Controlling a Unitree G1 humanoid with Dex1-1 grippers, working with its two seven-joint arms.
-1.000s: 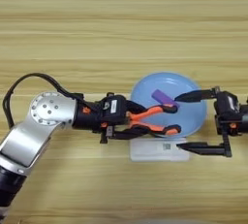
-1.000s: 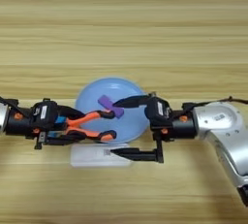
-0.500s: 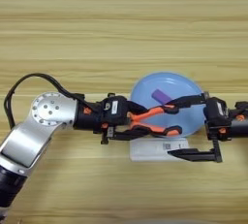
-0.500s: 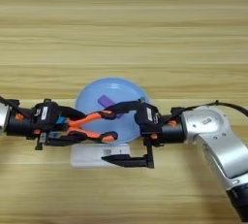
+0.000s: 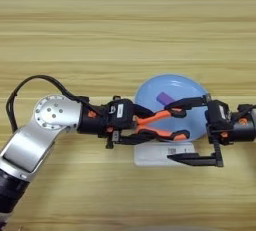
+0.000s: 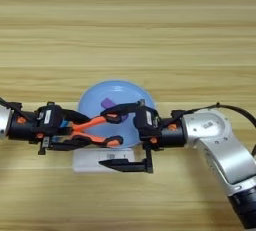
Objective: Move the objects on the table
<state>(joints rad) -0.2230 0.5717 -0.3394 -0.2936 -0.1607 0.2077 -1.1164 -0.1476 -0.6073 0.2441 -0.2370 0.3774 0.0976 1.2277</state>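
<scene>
My left gripper [image 5: 142,126] reaches in from the left and is shut on the head of the needle-nose pliers [image 5: 162,133]. Their orange-and-black handles spread to the right over the rim of a light blue plate [image 5: 192,87]. A flat purple bar [image 5: 165,98] lies inside that plate. My right gripper [image 5: 170,134] comes in from the right and is wide open. Its upper finger lies above the pliers' handles and its lower finger below them, so the handles sit between the two. The wooden table [image 5: 125,25] fills the picture.
A flat white card [image 5: 155,157] lies partly under the plate's near edge, below the pliers. A black cable [image 5: 30,82] loops off my left arm at the left.
My right gripper has moved left, from beside the plate's right edge until its open fingers straddle the pliers' handles. My left gripper has stayed put, still holding the pliers.
</scene>
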